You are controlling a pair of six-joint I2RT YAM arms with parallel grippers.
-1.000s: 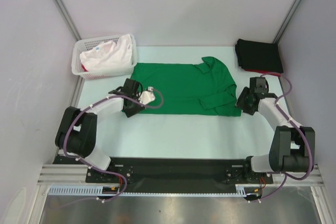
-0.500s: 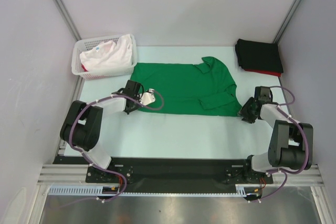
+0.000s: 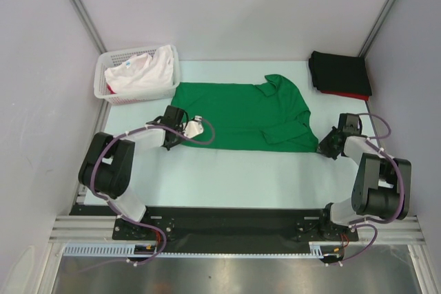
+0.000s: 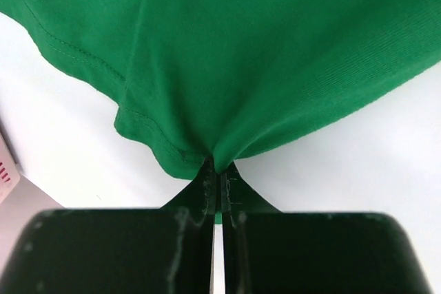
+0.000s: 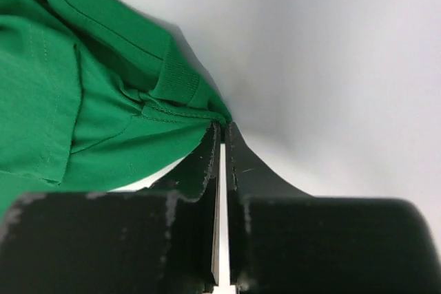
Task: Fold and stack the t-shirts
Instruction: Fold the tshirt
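A bright green t-shirt lies spread flat in the middle of the table. My left gripper sits at its near-left corner. The left wrist view shows that gripper shut on a pinch of the green hem. My right gripper is at the shirt's near-right corner, and the right wrist view shows it shut on the tip of the green fabric. At the back right lies a folded black t-shirt with a red t-shirt showing under it. A white t-shirt is heaped in the basket.
The white mesh basket stands at the back left, close to the green shirt's far-left corner. Grey walls enclose the table on the left, back and right. Bare table runs between the shirt's near edge and the arm bases.
Both grippers have closed onto the green shirt's near corners. The right gripper has slid a little nearer, to the shirt's corner. The left has hardly shifted.
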